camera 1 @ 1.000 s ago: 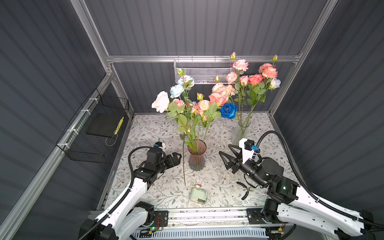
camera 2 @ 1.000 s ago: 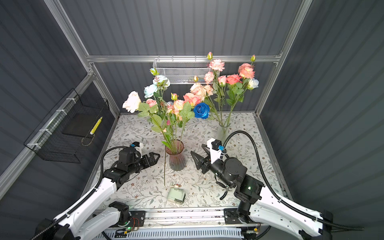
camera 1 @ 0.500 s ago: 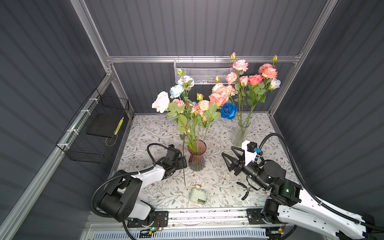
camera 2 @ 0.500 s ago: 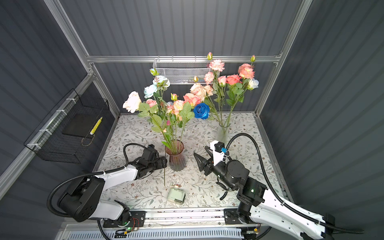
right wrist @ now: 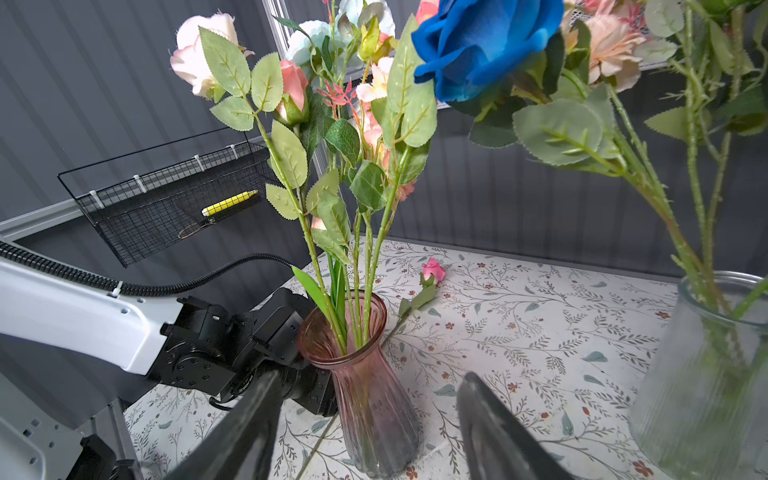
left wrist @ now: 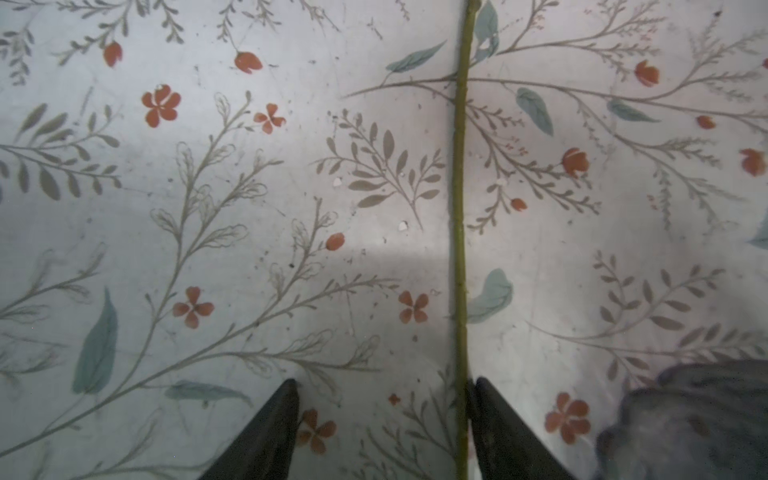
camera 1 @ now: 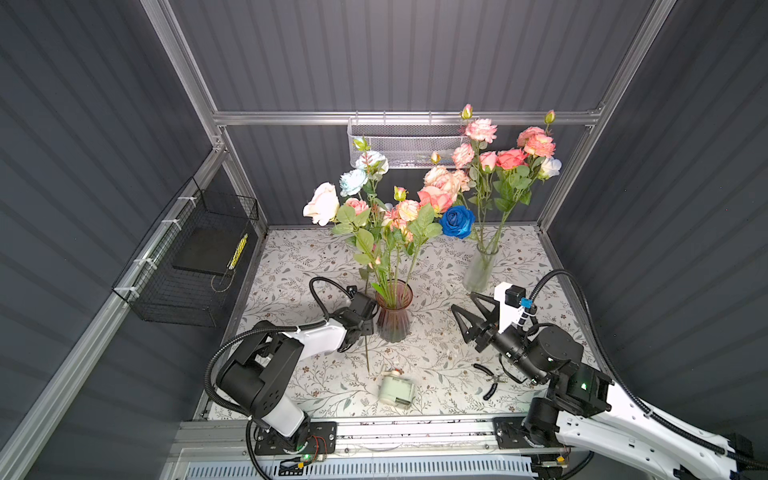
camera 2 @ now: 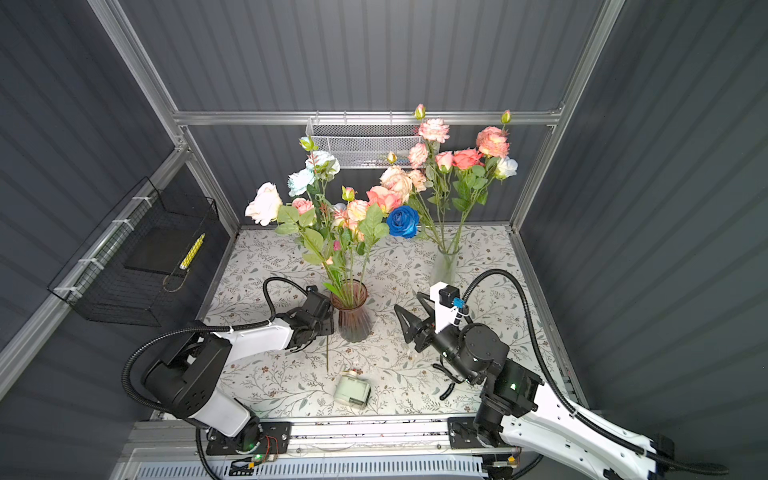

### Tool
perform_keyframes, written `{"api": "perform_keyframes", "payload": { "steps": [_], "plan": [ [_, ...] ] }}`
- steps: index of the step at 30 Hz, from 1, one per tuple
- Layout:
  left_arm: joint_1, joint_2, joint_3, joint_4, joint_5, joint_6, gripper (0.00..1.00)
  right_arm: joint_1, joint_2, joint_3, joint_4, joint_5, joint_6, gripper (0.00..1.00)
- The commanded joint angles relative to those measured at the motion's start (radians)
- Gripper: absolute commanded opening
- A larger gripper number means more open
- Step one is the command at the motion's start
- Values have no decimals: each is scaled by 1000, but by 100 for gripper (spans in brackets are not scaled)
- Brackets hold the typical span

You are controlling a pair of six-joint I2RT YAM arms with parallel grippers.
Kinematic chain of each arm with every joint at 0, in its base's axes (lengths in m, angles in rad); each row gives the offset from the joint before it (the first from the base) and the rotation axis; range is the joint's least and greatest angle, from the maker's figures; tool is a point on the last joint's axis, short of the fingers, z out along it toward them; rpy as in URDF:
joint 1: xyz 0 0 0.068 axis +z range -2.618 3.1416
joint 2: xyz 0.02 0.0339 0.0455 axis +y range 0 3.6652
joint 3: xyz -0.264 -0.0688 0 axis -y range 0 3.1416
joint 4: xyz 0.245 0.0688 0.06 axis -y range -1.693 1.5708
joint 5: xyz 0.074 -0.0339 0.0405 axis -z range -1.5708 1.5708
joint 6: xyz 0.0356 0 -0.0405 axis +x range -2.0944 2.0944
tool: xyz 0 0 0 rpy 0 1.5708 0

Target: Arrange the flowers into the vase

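Left wrist: stem (left wrist: 459,208) inside parted left gripper (left wrist: 382,384)

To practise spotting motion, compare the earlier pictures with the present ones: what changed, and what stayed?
The left gripper swung in toward the pink vase and dropped low, its jaws narrowing around the loose stem on the table, not yet clamped. The right gripper stayed open, nearly in place. The pink vase, the clear vase and their flowers stayed put.
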Motion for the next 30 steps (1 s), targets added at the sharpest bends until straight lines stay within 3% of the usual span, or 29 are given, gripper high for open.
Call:
{"api": "perform_keyframes", "payload": {
  "steps": [1,5,15,25,30],
  "plan": [
    [1,29,-19,-133,-36,-44,54,1,-28,-11,-14,19,-2,69],
    [3,2,-31,-167,-53,-84,25,1,-65,-22,-19,32,-2,69],
    [104,-131,-104,-186,-2,-169,1,0,-97,-31,-28,37,-5,69],
    [105,-340,-88,-259,-45,-168,0,1,-103,-31,-26,35,-7,69],
    [117,-378,-80,-306,-59,-213,0,1,-101,-28,-23,34,-9,70]
  ]
}}
